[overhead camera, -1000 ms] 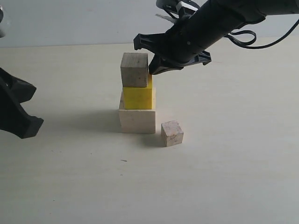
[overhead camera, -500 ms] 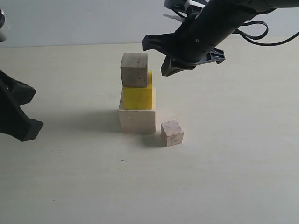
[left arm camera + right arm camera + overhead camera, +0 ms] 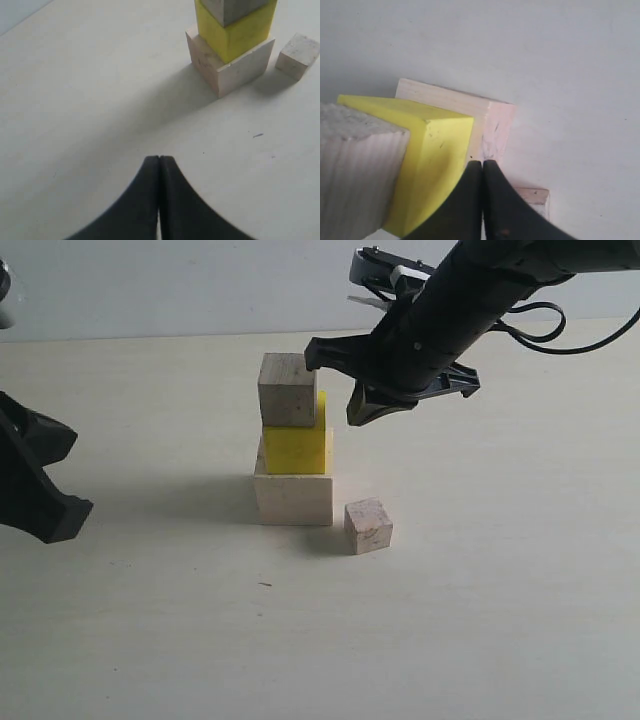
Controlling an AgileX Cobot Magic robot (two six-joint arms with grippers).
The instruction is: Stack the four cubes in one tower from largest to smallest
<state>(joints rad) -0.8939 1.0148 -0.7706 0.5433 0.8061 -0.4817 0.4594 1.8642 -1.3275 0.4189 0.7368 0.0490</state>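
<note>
The tower (image 3: 293, 445) stands three high on the table (image 3: 480, 620): large pale wooden cube (image 3: 293, 498), yellow cube (image 3: 295, 450), then medium pale wooden cube (image 3: 288, 390). The small pale wooden cube (image 3: 368, 526) lies just beside the tower's base, not touching it. The right gripper (image 3: 483, 167), clenched on nothing, hangs close by the tower's top; the left gripper (image 3: 159, 162), also clenched and empty, sits well apart from the tower.
</note>
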